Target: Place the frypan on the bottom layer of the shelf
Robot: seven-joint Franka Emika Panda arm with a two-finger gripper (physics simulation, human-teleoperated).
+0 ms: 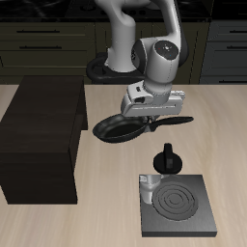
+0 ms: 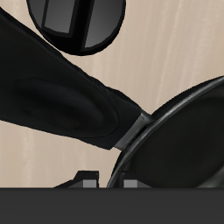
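Observation:
The frypan (image 1: 116,128) is a round black shallow pan and hangs above the table beside the shelf, with its long handle (image 1: 178,121) pointing away from the shelf. My gripper (image 1: 145,114) is shut on the pan's rim close to where the handle joins it. The shelf (image 1: 43,135) is a large dark wooden box on the table, and its open compartment does not show from this angle. In the wrist view the handle (image 2: 61,96) runs across the frame to the pan's rim (image 2: 175,131), and the table shows below them.
The stove's round black knob stands just behind the flat grey burner plate (image 1: 178,205) near the table's front edge; the knob also shows in the wrist view (image 2: 79,22). Dark kitchen cabinets (image 1: 48,48) line the back.

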